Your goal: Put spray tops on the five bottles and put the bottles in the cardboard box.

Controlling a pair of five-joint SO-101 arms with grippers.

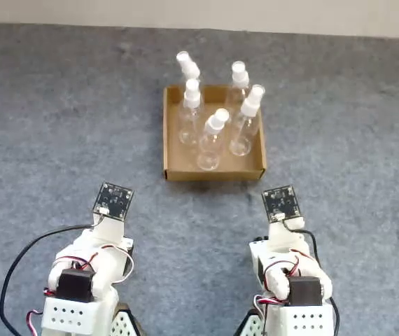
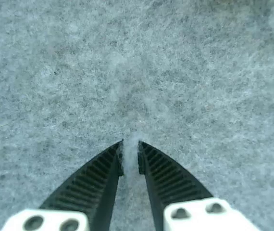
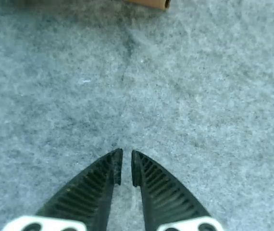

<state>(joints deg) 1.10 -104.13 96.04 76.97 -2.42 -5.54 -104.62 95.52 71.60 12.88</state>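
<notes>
High view: five spray-topped bottles (image 1: 210,143) stood in the cardboard box (image 1: 213,172) on the grey felt bench (image 1: 59,126). My left fingers (image 2: 98,178) and right fingers (image 3: 96,185) were pressed together over felt, near the box.

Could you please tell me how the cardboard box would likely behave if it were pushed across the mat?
The cardboard box looks light and low-walled, so it would probably slide, though the fuzzy mat may drag on it. The tall clear bottles standing inside look empty, so they might tip.
</notes>
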